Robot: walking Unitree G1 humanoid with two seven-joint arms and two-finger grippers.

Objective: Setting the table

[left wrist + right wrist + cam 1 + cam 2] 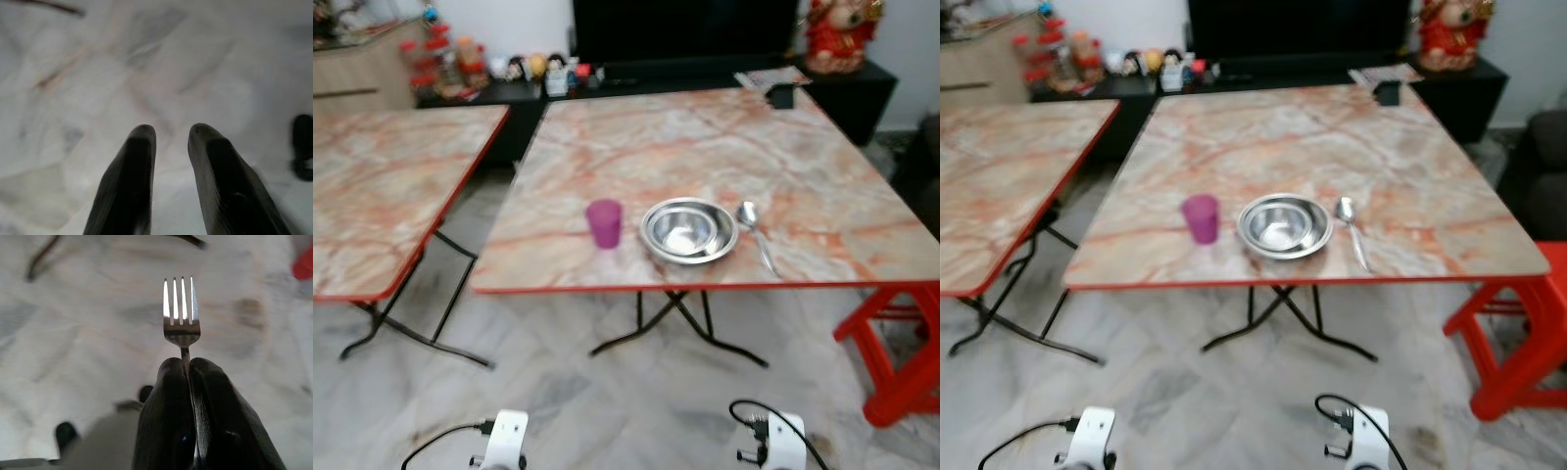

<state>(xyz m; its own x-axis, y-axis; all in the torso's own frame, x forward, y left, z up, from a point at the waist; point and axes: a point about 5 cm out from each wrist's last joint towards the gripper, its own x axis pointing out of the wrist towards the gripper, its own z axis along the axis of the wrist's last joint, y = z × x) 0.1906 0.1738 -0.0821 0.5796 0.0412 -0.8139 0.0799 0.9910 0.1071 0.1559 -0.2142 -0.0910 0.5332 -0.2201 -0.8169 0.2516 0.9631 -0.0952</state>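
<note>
Now we see our right gripper clamping a steel fork by its handle; our left gripper stands narrowly parted. Near the marble-patterned folding table's front edge, the shiny steel bowl sits between a purple plastic cup and a metal spoon.

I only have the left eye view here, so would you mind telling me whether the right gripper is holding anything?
Observer: Yes, the right gripper is shut on a fork, tines pointing away from the wrist.
Operator: Thank you. Is the left one carrying anything too?
Observer: No, the left gripper is open with nothing between its fingers, above the marbled floor.
Operator: And is the fork over the table yet?
Observer: Not yet; behind the fork there is floor, not the table where the purple cup, bowl and spoon sit.
</note>
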